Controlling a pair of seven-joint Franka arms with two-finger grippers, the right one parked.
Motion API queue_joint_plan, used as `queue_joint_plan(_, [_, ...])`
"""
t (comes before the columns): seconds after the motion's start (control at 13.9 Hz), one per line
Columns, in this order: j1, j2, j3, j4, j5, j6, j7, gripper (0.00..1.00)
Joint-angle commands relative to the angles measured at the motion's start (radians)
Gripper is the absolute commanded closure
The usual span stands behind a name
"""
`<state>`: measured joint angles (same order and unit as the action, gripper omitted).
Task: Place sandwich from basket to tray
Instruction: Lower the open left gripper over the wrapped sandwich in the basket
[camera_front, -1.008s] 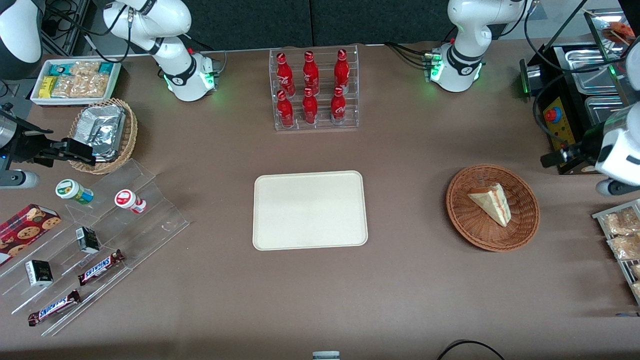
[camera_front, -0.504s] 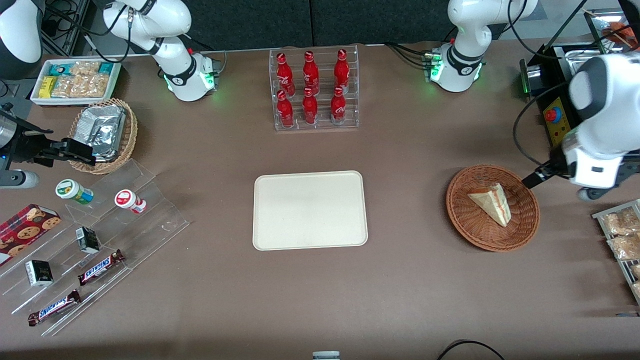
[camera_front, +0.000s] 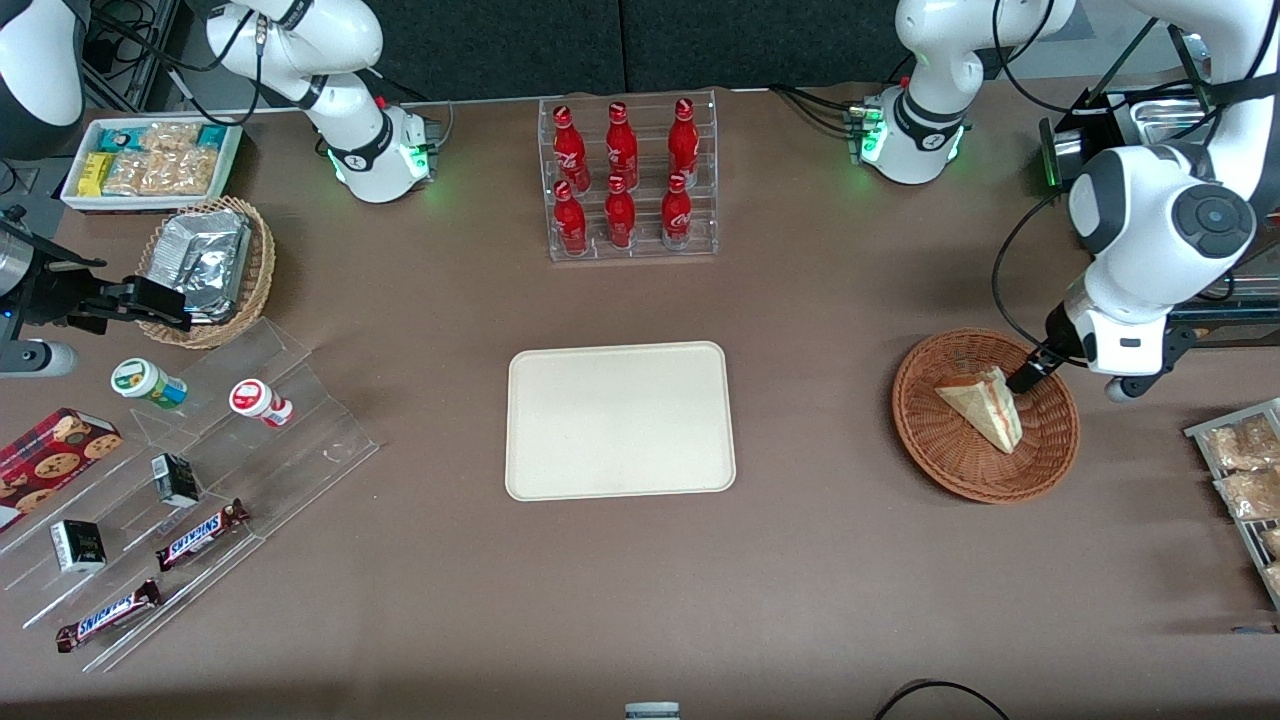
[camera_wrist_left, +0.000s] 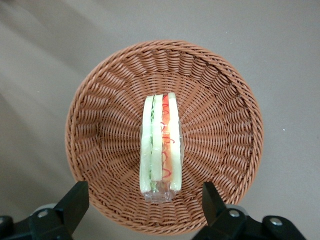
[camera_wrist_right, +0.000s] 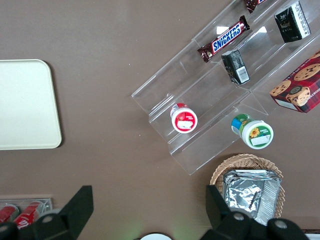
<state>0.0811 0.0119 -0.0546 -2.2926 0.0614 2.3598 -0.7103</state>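
The sandwich (camera_front: 984, 406), a pale bread wedge with red and green filling, lies in the round reddish-brown wicker basket (camera_front: 930, 440) toward the working arm's end of the table. In the left wrist view the sandwich (camera_wrist_left: 161, 145) rests on its side in the middle of the basket (camera_wrist_left: 100, 100). My left gripper (camera_front: 1025, 380) hangs open well above the basket, by the sandwich's wide end. Its two black fingers (camera_wrist_left: 75, 202) stand apart wider than the sandwich, and the gripper (camera_wrist_left: 143, 191) holds nothing. The cream-white tray (camera_front: 620, 420) sits bare at the table's middle.
A clear rack of red bottles (camera_front: 630, 180) stands farther from the front camera than the tray. Snack packets (camera_front: 1245, 470) lie beside the basket at the working arm's end, with a black machine (camera_front: 1120, 230) nearby. An acrylic stepped display (camera_front: 200, 480) and a tan foil-pack basket (camera_front: 205, 270) sit toward the parked arm's end.
The left arm has swung in from the table's edge toward the basket. Its open gripper now hangs over the basket beside the sandwich. The sandwich has not moved.
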Motion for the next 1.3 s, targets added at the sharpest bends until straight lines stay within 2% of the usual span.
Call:
queue_joint_plan(0.0, [-0.001, 0.022, -0.008, -0.053, -0.006, 0.116, -0.034, 0.0])
queue_joint_plan(0.29, [-0.02, 0.075, -0.008, -0.056, -0.006, 0.19, -0.078, 0.0])
queue_joint_plan(0.65, [-0.055, 0.118, -0.008, -0.068, 0.0, 0.191, -0.087, 0.0])
queue_joint_plan(1.22, [-0.053, 0.163, -0.005, -0.065, 0.03, 0.21, -0.083, 0.0])
